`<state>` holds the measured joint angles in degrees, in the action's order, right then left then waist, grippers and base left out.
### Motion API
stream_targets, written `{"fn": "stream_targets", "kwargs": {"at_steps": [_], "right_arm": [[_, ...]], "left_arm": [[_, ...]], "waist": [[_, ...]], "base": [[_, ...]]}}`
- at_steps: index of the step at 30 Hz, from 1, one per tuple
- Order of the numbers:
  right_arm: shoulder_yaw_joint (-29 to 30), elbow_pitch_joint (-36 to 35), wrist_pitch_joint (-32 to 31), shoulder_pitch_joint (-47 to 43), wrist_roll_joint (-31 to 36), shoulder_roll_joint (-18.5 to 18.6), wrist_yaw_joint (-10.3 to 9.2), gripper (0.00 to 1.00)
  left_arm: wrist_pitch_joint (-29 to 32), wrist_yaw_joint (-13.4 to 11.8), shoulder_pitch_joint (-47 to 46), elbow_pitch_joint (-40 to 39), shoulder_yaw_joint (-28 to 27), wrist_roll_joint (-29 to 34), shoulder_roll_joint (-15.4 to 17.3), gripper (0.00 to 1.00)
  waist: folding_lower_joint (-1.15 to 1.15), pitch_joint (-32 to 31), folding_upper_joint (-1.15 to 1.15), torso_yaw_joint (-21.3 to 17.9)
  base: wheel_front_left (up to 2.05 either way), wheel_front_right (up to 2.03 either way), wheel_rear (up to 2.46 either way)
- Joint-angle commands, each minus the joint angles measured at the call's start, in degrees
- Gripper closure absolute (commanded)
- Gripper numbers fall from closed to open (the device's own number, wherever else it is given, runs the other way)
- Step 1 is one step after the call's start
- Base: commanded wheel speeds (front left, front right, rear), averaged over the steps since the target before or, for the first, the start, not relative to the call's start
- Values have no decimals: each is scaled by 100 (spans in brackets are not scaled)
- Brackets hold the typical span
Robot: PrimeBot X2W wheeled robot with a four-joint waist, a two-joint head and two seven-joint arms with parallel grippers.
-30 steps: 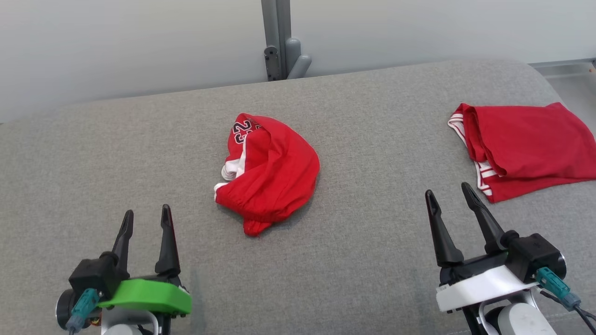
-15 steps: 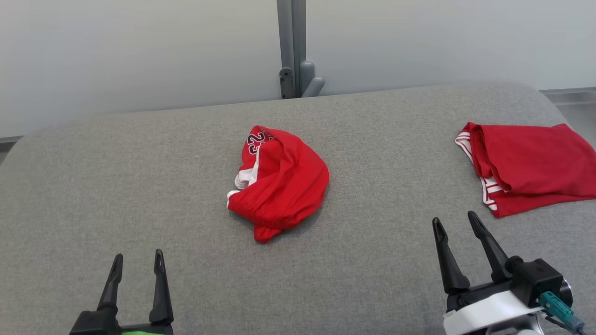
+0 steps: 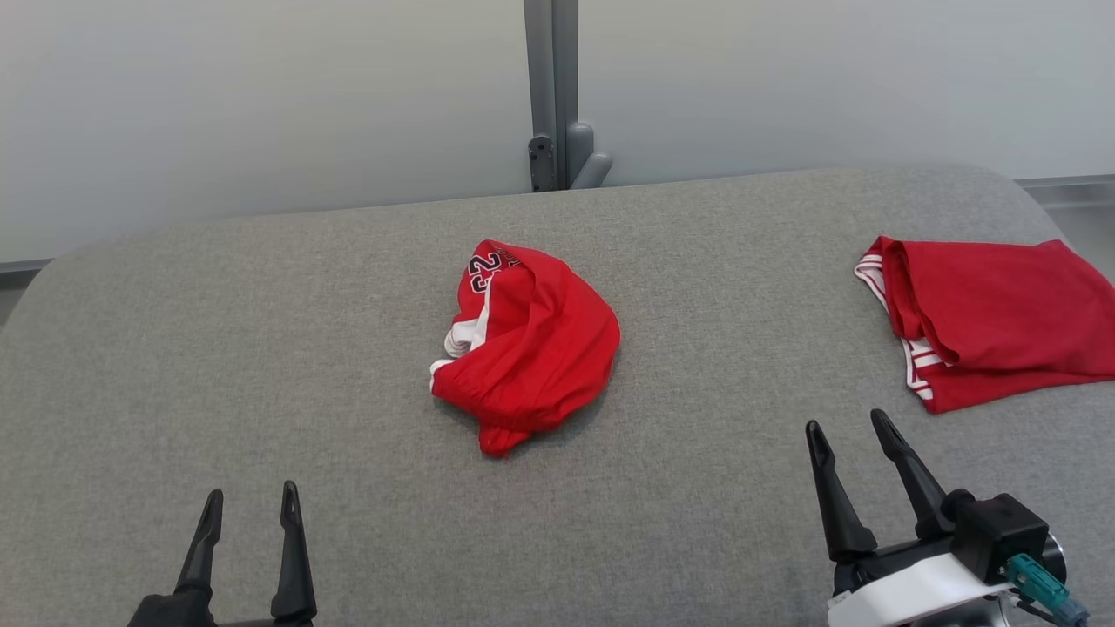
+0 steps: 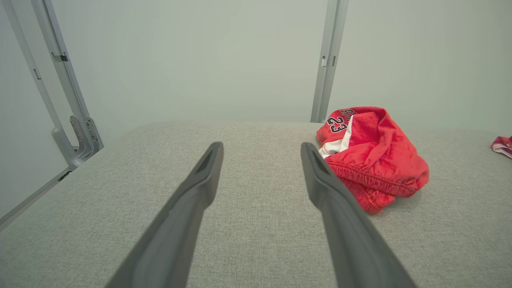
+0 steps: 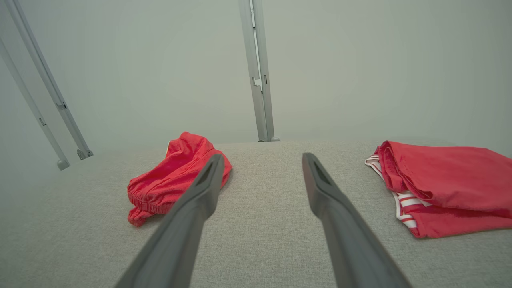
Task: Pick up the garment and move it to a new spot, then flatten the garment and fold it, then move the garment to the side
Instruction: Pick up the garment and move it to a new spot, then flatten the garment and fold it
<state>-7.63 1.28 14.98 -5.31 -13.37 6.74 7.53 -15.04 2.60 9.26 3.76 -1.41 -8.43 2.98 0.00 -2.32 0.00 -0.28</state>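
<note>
The crumpled red garment (image 3: 527, 344) lies in a loose heap about mid-worktop. Its gathered elastic waistband (image 3: 475, 392) is turned toward the near edge and a printed number (image 3: 482, 266) shows on its far side. Nothing touches it. It rests on the grey padded worktop (image 3: 261, 348), with bare surface all round.

Both claws hang by the near edge, well apart from the heap. The left gripper (image 3: 251, 490) is toward the near left corner and the right gripper (image 3: 847, 421) toward the near right. Each has its fingers spread wide and holds nothing. A second red garment (image 3: 993, 322), folded flat with striped trim, lies by the right edge, near the right gripper but clear of it.

The step in hand looks like the first pick-up, not yet begun. The waistband is probably the best hold, since its bunched ridge should give a firmer pinch than the smooth dome behind it. A good approach comes from the near side with the fingers straddling that ridge. They should press lightly into the padding so that cloth fills the gap before they close. The lift should carry the trailing cloth clear of the surface rather than drag it. The open stretch toward the left edge seems the safer new spot, because a reach to the right risks disturbing the folded piece.
</note>
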Motion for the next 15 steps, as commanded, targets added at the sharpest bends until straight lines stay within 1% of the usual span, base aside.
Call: {"fn": "stream_targets", "kwargs": {"at_steps": [1,7,15], "right_arm": [[-4,15,14,-53,-8,15,-9,0],[-42,27,14,-46,-13,17,-8,0],[-88,41,14,-10,-37,37,-8,0]], "left_arm": [[-18,37,7,19,1,-9,-5,0],[-18,3,-1,89,43,-66,-7,0],[-17,20,14,131,48,-41,-6,0]], "waist": [[0,-3,0,15],[0,-19,0,24],[0,1,0,-15]], "base": [[0,0,0],[0,0,0],[0,0,0]]}}
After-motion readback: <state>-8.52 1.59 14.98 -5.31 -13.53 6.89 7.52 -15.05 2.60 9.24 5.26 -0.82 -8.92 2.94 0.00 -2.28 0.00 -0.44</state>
